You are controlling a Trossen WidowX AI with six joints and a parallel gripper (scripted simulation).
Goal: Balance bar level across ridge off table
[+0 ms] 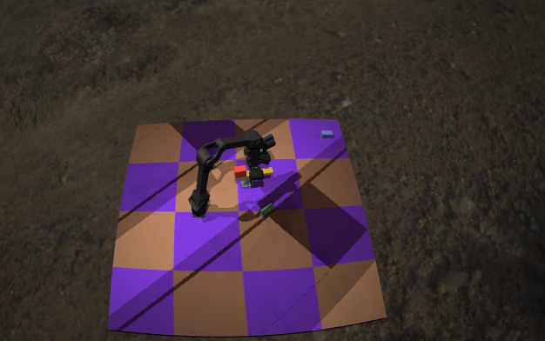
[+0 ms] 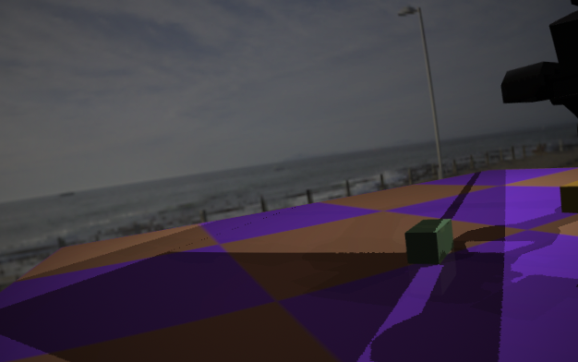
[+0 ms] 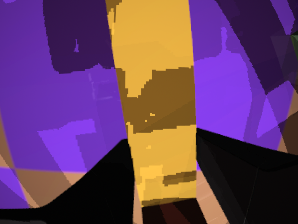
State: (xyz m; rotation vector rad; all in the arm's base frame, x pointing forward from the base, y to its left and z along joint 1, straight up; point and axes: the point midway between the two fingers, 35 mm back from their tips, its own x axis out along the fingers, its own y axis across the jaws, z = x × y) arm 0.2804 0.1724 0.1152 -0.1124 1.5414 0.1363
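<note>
— Counting what around the hand (image 1: 256,174) (image 3: 164,145)?

— One yellow bar (image 1: 268,171) (image 2: 569,199) (image 3: 160,50), gripped between the two fingers of the hand, partly open around the bar's width. One red block (image 1: 239,171) (image 3: 170,213) at one end of the bar, beside the hand toward the arm's base (image 1: 198,215).

— And under that?

— One small grey-green ridge (image 1: 245,183), seen close beside the hand, near the red block. Contact between bar and ridge: impossible to tell. Levelness, likewise.

— Any loose pieces?

— Two: one green block (image 1: 268,210) (image 2: 429,242) (image 3: 295,46), apart from the hand; one blue block (image 1: 326,134), much farther from the hand, near a corner of the checkered surface (image 1: 209,300) (image 2: 157,282) (image 3: 30,95).

— Differences between views?

— From the top: ridge, blue block and whole arm (image 1: 203,178), all together. From outside: only a stub of the bar at the right edge, plus some dark arm parts (image 2: 531,83), with fingertips out of frame. Also only there: one lamp post (image 2: 430,88), a row of fence posts and the sea.

— And from the wrist?

— Bar running lengthwise between the fingers, a dark red patch at the near end, just a sliver of green at the edge.
</note>
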